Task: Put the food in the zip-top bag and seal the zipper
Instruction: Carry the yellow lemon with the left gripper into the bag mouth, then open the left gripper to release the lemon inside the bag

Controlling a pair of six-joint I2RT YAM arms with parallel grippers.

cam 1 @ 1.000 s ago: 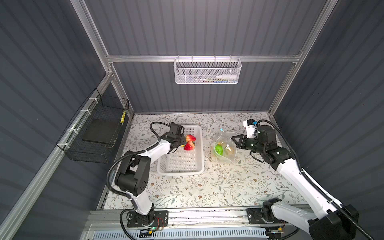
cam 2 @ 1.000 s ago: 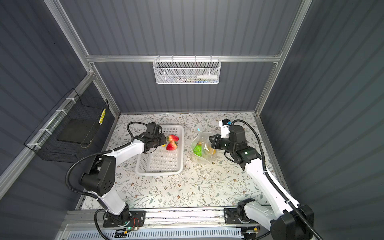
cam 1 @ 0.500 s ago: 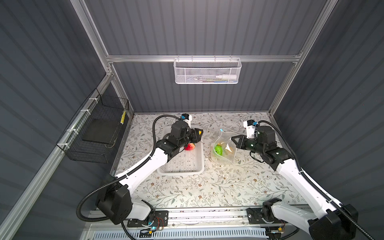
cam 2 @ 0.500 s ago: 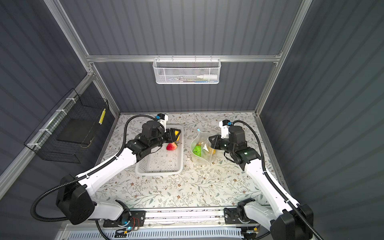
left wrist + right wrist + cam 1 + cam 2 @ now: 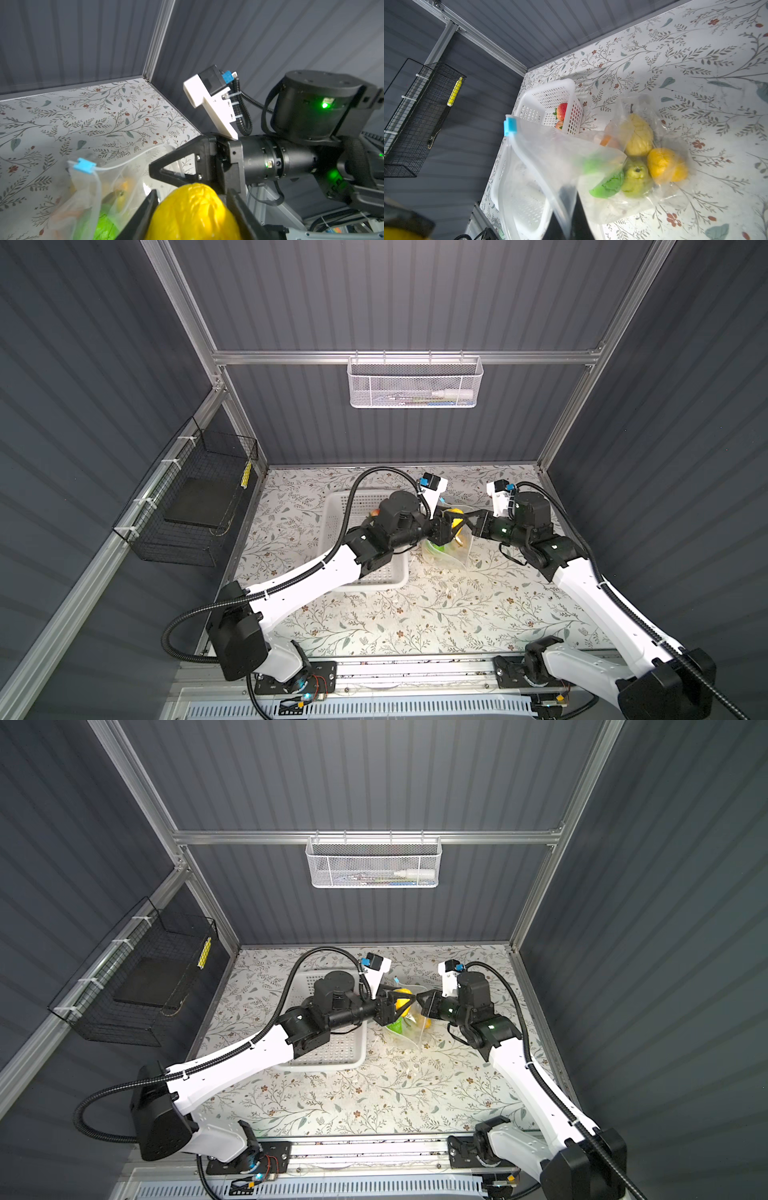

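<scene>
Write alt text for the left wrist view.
The left gripper holds a yellow lemon near the open zip-top bag, whose rim the right gripper pinches. A green fruit shows inside; the blue slider sits at one end.

We see a robot test cell in a lab: grey ribbed panels (image 5: 395, 294) wall it in, held by aluminium frame bars (image 5: 291, 357). A left arm (image 5: 316, 580) and a right arm (image 5: 582, 580) stand on a metal rail (image 5: 415, 670) at the near edge of a floral-papered worktop (image 5: 415, 626); a white mesh basket (image 5: 414, 385) hangs on the far wall, a black wire basket (image 5: 187, 510) on the left.
</scene>
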